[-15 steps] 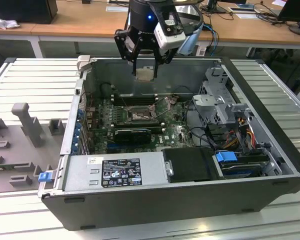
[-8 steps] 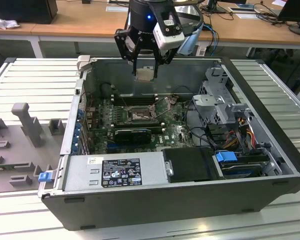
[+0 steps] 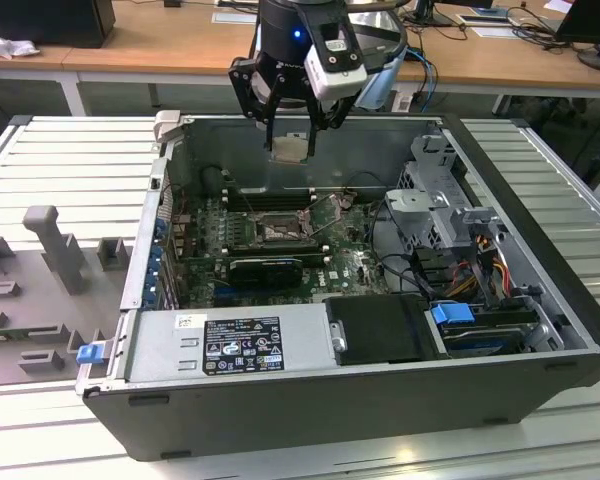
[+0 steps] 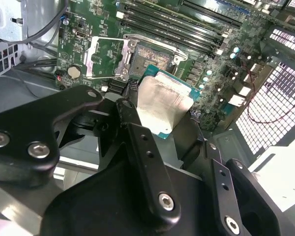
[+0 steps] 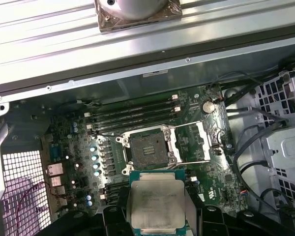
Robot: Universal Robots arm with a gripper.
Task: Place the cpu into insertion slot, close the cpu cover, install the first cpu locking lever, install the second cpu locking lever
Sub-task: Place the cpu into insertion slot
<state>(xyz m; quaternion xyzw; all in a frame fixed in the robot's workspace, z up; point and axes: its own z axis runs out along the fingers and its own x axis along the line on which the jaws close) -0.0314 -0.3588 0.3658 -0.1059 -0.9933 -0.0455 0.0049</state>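
In the exterior view, grey fixtures (image 3: 55,250) stand left on the tabletop (image 3: 70,150); a printed label (image 3: 242,345) marks the power supply (image 3: 305,335); the claw (image 3: 291,142) pinches the cpu (image 3: 290,150) above the bare insertion slot (image 3: 278,230); the cpu cover (image 5: 191,142), in the first wrist view, lies flipped open; a drive cage (image 3: 435,200) stands right.

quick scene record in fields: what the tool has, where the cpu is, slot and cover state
tool: shut on the cpu, above the open computer case
cpu: held in the air over the motherboard, not yet in the slot
insertion slot: empty and uncovered
cpu cover: swung open, lying beside the slot
task state: cpu picked up, not yet placed; the cpu is nearest the insertion slot in both wrist views
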